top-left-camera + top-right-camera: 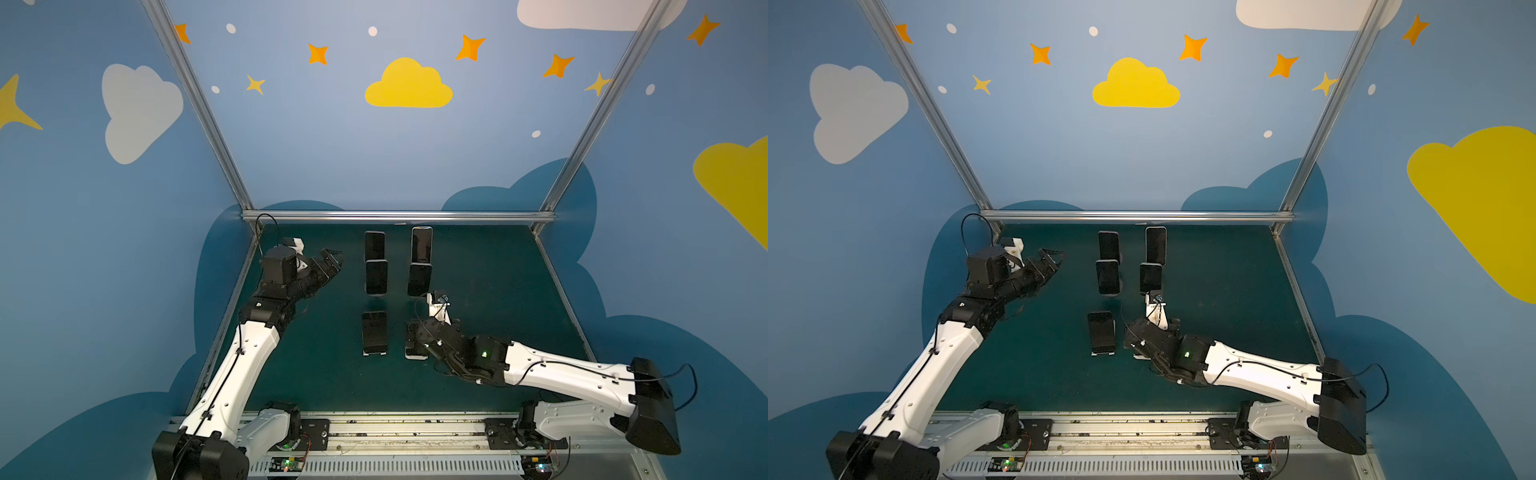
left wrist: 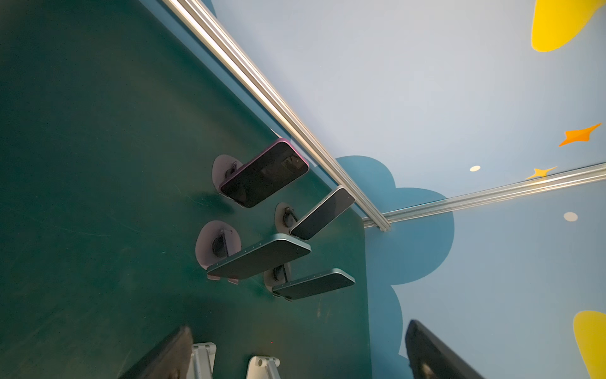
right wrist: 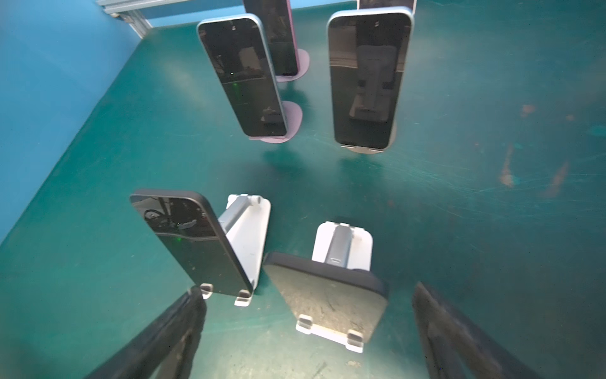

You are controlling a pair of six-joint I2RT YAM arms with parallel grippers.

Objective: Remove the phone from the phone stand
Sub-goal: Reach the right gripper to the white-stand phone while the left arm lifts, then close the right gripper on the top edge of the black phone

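Right wrist view: the right claw (image 3: 308,290) is spread wide w/ nothing held. Its two dark fingers (image 3: 170,331) stand either side of the nearest phone (image 3: 328,302), w/ a gap at each edge, so no contact. That phone, in a dark case w/ a dusty, scuffed face, leans back on a white stand (image 3: 360,242), its bottom edge caught in the stand's two small lips. It sits in the front row, right side of the green bench (image 3: 492,197). Just beside it on the left, a second dark phone (image 3: 193,242) leans on a matching white stand (image 3: 252,229). Middle row behind: a blue-edged phone (image 3: 242,75) on a round pinkish base (image 3: 293,121), and another phone (image 3: 367,78) on a round grey base (image 3: 367,149). The back row is only partly shown here. Both top views show six phones in two columns of three near bench centre, w/ the right arm stretched over the front right one. At the far left side of the bench the left claw (image 1: 334,262) is spread too and empty, well apart from the phones, pointing twd the middle row.
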